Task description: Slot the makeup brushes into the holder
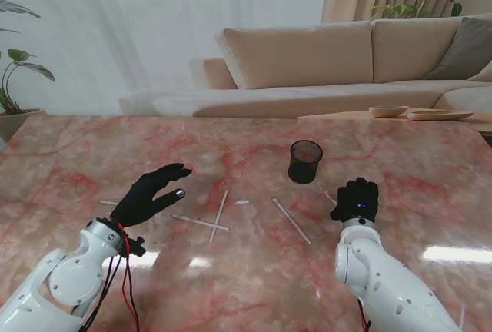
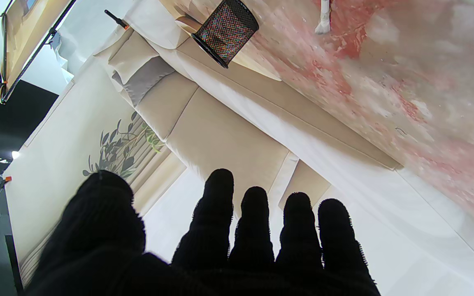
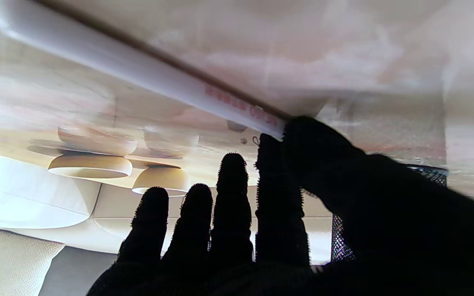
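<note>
The black mesh holder (image 1: 306,161) stands upright on the pink marble table (image 1: 69,155), a little to the right of the middle and far from me, and I see no brush in it yet. The makeup brushes are thin white sticks lying flat, nearer to me than the holder. Two crossed brushes (image 1: 217,217) lie left of the middle, and one long brush (image 1: 291,220) lies between them and my right hand (image 1: 357,199). A short brush (image 1: 331,198) pokes out just beside that hand. In the right wrist view, the thumb and first finger touch the end of a white brush handle (image 3: 138,68), but I cannot tell if this hand is pinching it with a firm grip. My left hand (image 1: 154,192) hovers over the table with its fingers spread wide and holds nothing. So I think I am at the picking-up step for the first brush. Next I need to make sure I have a firm grip on it, lift it clear, tip it up on end, and lower it into the mouth of the holder. A beige sofa (image 1: 338,63) sits behind the table.
</note>
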Tool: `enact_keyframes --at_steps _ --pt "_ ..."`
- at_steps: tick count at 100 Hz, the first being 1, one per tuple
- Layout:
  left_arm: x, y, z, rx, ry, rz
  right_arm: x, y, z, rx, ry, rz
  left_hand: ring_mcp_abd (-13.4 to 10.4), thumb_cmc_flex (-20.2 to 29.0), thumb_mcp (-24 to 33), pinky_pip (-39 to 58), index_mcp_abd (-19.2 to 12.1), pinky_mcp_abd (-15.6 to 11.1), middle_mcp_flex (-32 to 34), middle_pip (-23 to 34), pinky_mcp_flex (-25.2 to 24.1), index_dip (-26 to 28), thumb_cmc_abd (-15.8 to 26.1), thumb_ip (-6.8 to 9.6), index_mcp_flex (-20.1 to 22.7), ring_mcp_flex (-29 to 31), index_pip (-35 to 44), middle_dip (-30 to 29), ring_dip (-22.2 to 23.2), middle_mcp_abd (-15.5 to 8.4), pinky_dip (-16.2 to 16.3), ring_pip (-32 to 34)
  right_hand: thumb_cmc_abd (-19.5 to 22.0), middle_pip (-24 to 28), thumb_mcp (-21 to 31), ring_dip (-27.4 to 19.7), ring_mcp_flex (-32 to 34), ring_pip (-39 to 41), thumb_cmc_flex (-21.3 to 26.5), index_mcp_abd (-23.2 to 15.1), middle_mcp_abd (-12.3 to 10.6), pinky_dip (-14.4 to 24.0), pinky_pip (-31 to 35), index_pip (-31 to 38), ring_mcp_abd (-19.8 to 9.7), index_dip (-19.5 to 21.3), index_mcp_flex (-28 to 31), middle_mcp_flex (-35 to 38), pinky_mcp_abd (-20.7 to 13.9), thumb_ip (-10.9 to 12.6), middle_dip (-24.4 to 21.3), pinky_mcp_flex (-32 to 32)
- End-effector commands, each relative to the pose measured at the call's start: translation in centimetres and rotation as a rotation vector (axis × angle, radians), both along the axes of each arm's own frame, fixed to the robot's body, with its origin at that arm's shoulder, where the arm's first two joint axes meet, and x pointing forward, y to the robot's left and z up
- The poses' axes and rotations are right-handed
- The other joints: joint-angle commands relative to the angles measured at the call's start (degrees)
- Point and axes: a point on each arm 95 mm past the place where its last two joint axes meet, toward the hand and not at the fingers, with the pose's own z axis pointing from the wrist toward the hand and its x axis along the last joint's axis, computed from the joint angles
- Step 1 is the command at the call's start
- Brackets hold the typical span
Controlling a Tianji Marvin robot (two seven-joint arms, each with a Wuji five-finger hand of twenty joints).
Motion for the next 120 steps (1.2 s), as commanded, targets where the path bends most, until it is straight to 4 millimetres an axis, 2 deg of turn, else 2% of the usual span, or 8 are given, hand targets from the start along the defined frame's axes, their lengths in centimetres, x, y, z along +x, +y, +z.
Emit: enact_keyframes --at_steps 1,26,69,97,120 --pt "-0.2 -0.1 -0.2 -0.005 0.001 0.003 -2.5 -0.9 -3.2 -0.010 0.102 -0.024 -2.5 -0.5 -1.1 -1.1 -1.1 -1.6 -1.4 -1.0 -0.1 0.3 0.2 0.29 0.3 -2.2 0.8 -0.7 -0.5 -1.0 -0.6 -1.7 1.1 1.0 -3.3 1.3 -2.2 0.8 6.8 -9.6 -0.9 1.8 1.0 0.6 -1.3 -1.6 4.7 -1.6 -1.2 -3.3 1.3 -0.8" --pt "-0.2 -0.1 -0.2 -0.004 0.002 0.005 -2.1 -0.7 -0.7 0.005 0.017 0.002 -2.5 -0.4 -1.2 -1.2 -1.2 -1.5 -1.5 -1.1 -0.1 0.3 0.3 0.29 0.3 -2.3 0.8 -0.7 -0.5 -1.0 -0.6 -1.7 4.0 1.7 -5.6 1.7 -2.3 1.4 7.4 -10.4 -1.4 2.0 1.4 0.3 -1.5 0.8 3.2 -2.1 -1.3 -4.1 2.4 -0.9" --pt "-0.2 0.0 -0.1 -0.004 -0.001 0.009 -2.1 -0.2 2.3 0.032 -0.074 0.036 -2.6 -0.4 -1.3 -1.4 -1.3 -1.4 -1.3 -1.1 -0.1 0.3 0.3 0.30 0.3 -2.2 0.8 -0.8 -0.5 -1.1 -0.7 -1.9 4.3 2.7 -5.8 2.2 -1.6 2.1 7.0 -10.9 -1.6 2.2 1.9 0.2 -1.4 1.3 2.8 -1.7 -1.2 -4.0 3.6 -0.6" --pt "-0.3 0.1 -0.1 -0.003 -0.001 0.014 -2.0 0.5 5.5 0.234 -0.178 0.031 -2.6 -0.4 -1.3 -1.6 -1.4 -1.3 -1.3 -1.2 -0.1 0.3 0.3 0.32 0.3 -2.1 0.9 -0.8 -0.5 -1.1 -0.8 -1.9 4.2 1.8 -5.6 2.0 -2.2 1.6 6.6 -11.3 -1.7 2.2 1.5 0.0 -1.6 1.4 2.8 -2.3 -1.6 -3.6 3.6 -1.2" --pt "-0.2 0.1 -0.1 0.000 0.000 0.014 -0.9 0.9 8.8 0.373 -0.277 0.062 -2.5 -0.4 -1.3 -1.7 -1.3 -1.3 -1.4 -1.2 -0.1 0.3 0.3 0.33 0.2 -2.2 0.8 -0.8 -0.5 -1.1 -0.8 -1.9 4.2 0.6 -5.9 1.9 -3.0 1.0 6.5 -11.7 -1.7 2.1 0.7 -0.5 -1.8 1.3 3.0 -3.1 -1.9 -3.5 3.1 -1.7"
